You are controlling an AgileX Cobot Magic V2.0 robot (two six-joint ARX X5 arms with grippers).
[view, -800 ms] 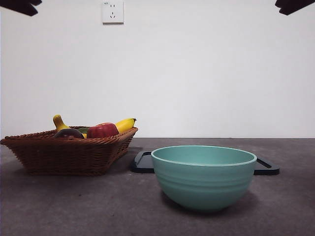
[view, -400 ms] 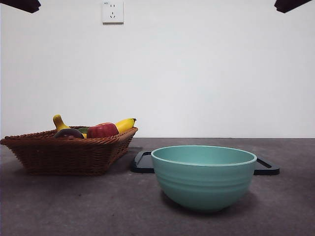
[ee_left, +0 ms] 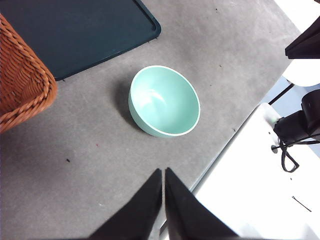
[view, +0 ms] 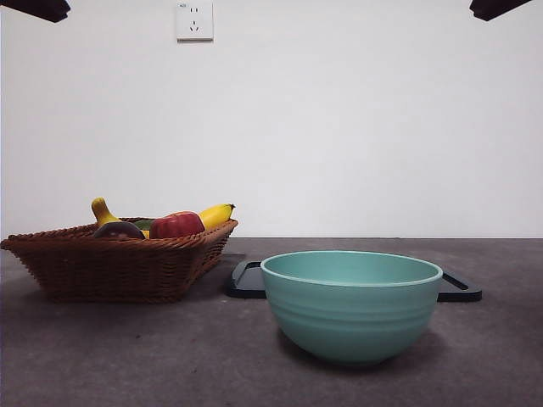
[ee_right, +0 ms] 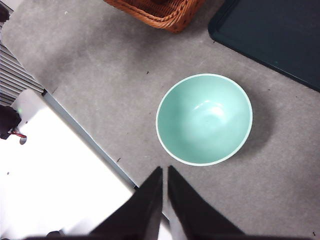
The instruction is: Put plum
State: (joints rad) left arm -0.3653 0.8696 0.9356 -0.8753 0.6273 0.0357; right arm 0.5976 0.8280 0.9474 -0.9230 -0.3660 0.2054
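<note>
We see the plum lying in the wicker basket at far left, beside the red apple. Both arms wait high to either side of the teal bowl: left gripper and right gripper pressed together, holding nothing. Which arm sits nearer the basket, we cannot tell.

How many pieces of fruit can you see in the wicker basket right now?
4 show above the wicker basket's rim: the dark plum at the left, a banana behind spanning to the right, a red apple in the middle, and a sliver of something green. More may be hidden below.
</note>
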